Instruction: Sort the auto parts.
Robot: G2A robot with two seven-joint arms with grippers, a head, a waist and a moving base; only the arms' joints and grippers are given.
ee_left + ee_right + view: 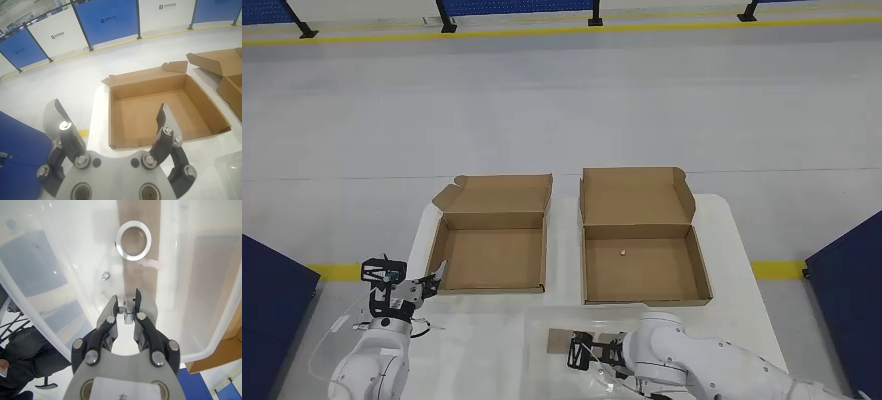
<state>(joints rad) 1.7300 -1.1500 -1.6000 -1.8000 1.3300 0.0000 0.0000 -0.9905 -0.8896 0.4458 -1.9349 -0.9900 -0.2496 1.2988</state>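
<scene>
Inside the clear bin point(36, 313), at the near edge of the table point(564, 260): my right pincer point(126, 300), its two fingers closed on a small metal block point(128, 310). The block stands on edge between the pads, and a short stud sticks out of its side against one finger. It is held low in the bin; whether it touches the floor cannot be told.

Farther along the bin floor: a metal ring point(133, 255) lying flat, well apart from the block. It lies over a brown strip point(140, 279) that shows through the clear floor. A small bolt point(105, 276) lies between ring and block, off to one side of the strip and touching neither.

Beyond the bin, side by side on the table: the left cardboard box point(492, 258) and the right cardboard box point(642, 270), both with lids folded back. A small pale piece point(625, 252) lies on the floor of the right box, near its back wall.

At the near left corner of the left box: my left pincer point(109, 105), fingers spread wide, holding no part. It hangs above the table edge, just outside the box wall.
</scene>
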